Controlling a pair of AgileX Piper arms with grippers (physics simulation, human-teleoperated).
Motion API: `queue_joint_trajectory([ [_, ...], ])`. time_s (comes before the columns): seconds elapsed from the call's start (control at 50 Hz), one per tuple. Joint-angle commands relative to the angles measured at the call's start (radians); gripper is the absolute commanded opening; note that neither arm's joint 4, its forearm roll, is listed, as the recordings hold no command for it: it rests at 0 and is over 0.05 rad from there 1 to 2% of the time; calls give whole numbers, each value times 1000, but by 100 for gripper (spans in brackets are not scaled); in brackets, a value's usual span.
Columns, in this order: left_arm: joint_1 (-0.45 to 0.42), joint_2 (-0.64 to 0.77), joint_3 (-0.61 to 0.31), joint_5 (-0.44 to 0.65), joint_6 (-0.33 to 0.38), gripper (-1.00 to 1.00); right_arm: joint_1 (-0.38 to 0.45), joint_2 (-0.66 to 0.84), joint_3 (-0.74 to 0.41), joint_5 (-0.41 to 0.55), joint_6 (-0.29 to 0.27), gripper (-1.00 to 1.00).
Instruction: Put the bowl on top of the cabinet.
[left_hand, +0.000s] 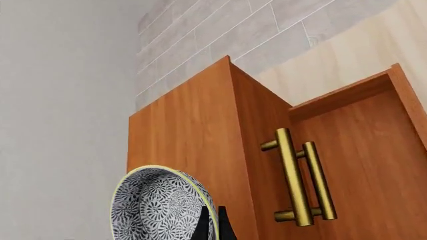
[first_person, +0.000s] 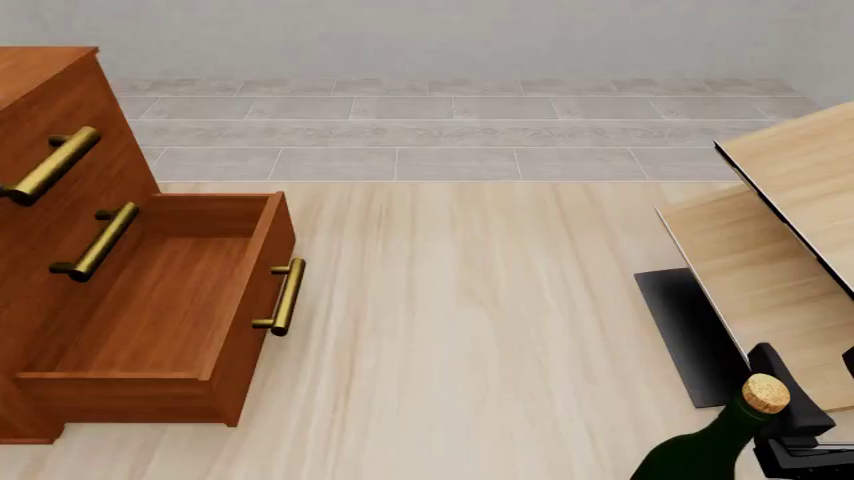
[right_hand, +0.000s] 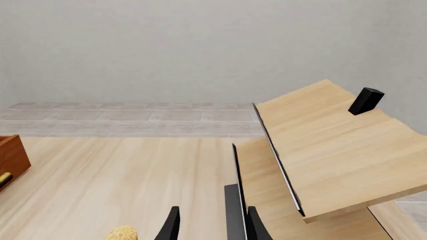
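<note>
While cut off at the left wrist view's edge, showing only two dark fingertips (left_hand: 212, 225) pinching the bowl (left_hand: 160, 205) by its rim. Tipping on edge, mouth sideways, over the top of the cabinet (left_hand: 200, 135). Jutting open in front view: one drawer (first_person: 160, 300). Rightward, standing beside the bottle (first_person: 714, 445): right gripper (right_hand: 212, 225), parted, gripping nothing.
</note>
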Motion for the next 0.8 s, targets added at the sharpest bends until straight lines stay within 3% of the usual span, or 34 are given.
queue_joint_trajectory([
  [0.02,36,43,-32,-14,12,-100,0,0,0,0,0,100],
  [0.8,37,66,16,-90,23,-100,0,0,0,0,0,100],
])
